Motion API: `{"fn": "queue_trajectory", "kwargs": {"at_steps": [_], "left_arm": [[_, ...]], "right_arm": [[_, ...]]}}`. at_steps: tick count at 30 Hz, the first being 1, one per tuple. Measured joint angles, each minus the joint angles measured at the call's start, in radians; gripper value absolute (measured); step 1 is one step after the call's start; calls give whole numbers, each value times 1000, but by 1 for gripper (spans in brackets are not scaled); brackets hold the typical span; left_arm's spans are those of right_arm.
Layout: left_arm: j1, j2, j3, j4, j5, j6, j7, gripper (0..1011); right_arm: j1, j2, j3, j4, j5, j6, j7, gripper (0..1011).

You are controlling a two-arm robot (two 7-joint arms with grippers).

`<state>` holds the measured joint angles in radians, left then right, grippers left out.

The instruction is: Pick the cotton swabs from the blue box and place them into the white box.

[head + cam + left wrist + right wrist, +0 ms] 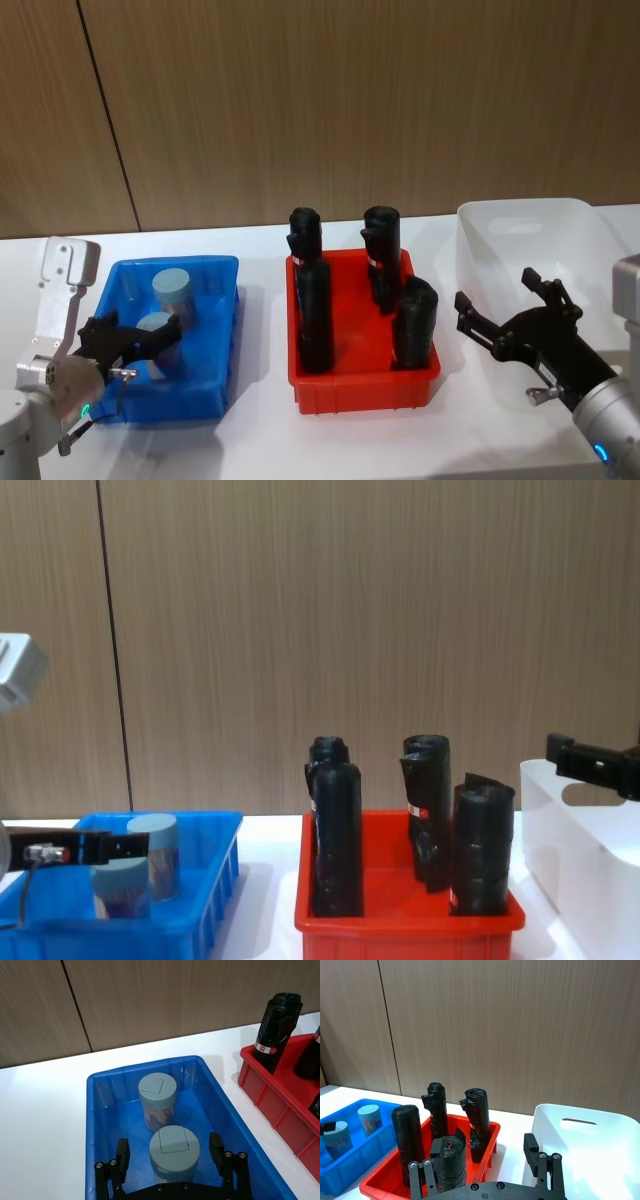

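Wooden wall behind; both clear blue-lidded swab tubs [158, 1092] are left in the blue plastic box [150, 1062], one framed, ungripped, by the open left gripper [169, 1149]; nothing is held by the open right gripper [492, 286].

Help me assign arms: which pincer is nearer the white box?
Right. The right pincer hovers beside the white box; the left pincer straddles a swab tub in the blue box, left of the red bin.

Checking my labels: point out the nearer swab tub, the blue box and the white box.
nearer swab tub [174, 1146], left wrist view, its lid.
blue box [180, 263], head view, its far rim.
white box [530, 240], head view, its far wall.
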<state>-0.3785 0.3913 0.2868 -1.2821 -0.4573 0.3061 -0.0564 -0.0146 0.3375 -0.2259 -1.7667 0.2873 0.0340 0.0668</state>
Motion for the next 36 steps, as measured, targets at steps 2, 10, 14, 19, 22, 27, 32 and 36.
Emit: {"fn": "queue_trajectory", "kwargs": {"at_steps": [2, 10, 14, 19, 22, 27, 32, 36], "left_arm": [[-10, -5, 2, 15, 10, 6, -10, 1004], [-45, -20, 8, 69, 41, 25, -34, 1004], [-59, -27, 10, 93, 54, 32, -42, 1004], [-76, -36, 13, 123, 68, 40, -51, 1004], [-84, -40, 14, 140, 74, 42, -57, 1004], [-94, -45, 15, 160, 81, 42, -67, 1004], [-102, -49, 16, 179, 86, 39, -81, 924], [-105, -51, 16, 187, 88, 32, -87, 808]], "right_arm": [[0, 0, 0, 0, 0, 0, 0, 1002], [0, 0, 0, 0, 0, 0, 0, 1002], [0, 0, 0, 0, 0, 0, 0, 1002], [0, 0, 0, 0, 0, 0, 0, 1002], [0, 0, 0, 0, 0, 0, 0, 1002], [0, 0, 0, 0, 0, 0, 0, 1002], [0, 0, 0, 0, 0, 0, 0, 1001], [0, 0, 0, 0, 0, 0, 0, 1002]]}}
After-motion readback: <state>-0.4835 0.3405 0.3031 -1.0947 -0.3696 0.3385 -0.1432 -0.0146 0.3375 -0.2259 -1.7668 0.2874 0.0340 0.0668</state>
